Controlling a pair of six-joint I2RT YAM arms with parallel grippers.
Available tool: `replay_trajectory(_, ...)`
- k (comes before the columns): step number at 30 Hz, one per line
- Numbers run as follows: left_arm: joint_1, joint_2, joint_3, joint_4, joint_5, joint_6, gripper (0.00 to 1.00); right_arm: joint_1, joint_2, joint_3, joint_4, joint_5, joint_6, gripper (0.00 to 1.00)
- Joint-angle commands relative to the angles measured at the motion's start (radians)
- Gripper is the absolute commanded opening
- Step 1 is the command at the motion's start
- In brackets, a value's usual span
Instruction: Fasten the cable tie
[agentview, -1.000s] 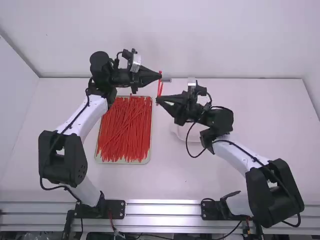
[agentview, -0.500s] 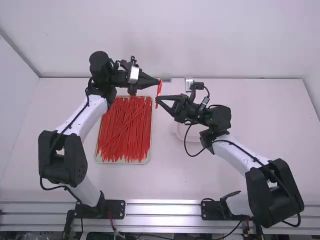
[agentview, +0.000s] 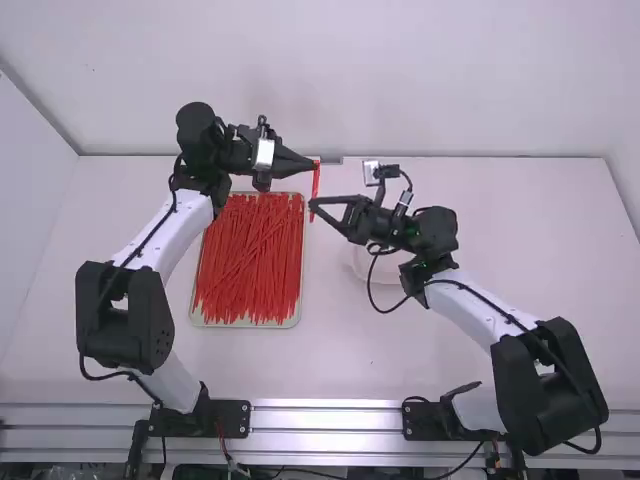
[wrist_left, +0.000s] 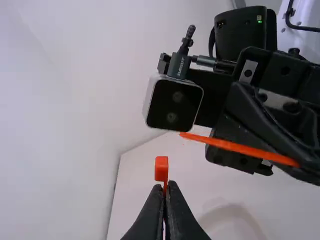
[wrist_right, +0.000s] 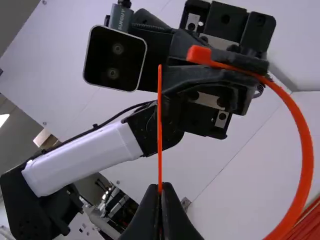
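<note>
Red plastic cable tie (agentview: 316, 183), bent into a loop above the white table (agentview: 520, 220): left gripper (wrist_left: 165, 189) pinched shut just behind its square head, right gripper (wrist_right: 161, 187) clamped short of its thin tail tip.

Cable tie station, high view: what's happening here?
Both arms hold one red cable tie in the air near the far right corner of the tray of spare ties. The left gripper is shut on the head end and the right gripper on the tail end, with the strap bent into a loop between them. The tail tip sits beside the head, not yet threaded through it.
</note>
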Motion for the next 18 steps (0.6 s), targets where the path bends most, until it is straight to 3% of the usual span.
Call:
replay_trajectory(1,0.009,0.005,0.023,0.006,0.019,0.01,0.02,0.017,0.002,-0.004,-0.005,-0.006,0.006,0.0)
replay_trajectory(18,0.009,0.005,0.023,0.009,0.029,0.01,0.02,0.015,0.002,-0.004,-0.012,-0.003,0.006,0.0)
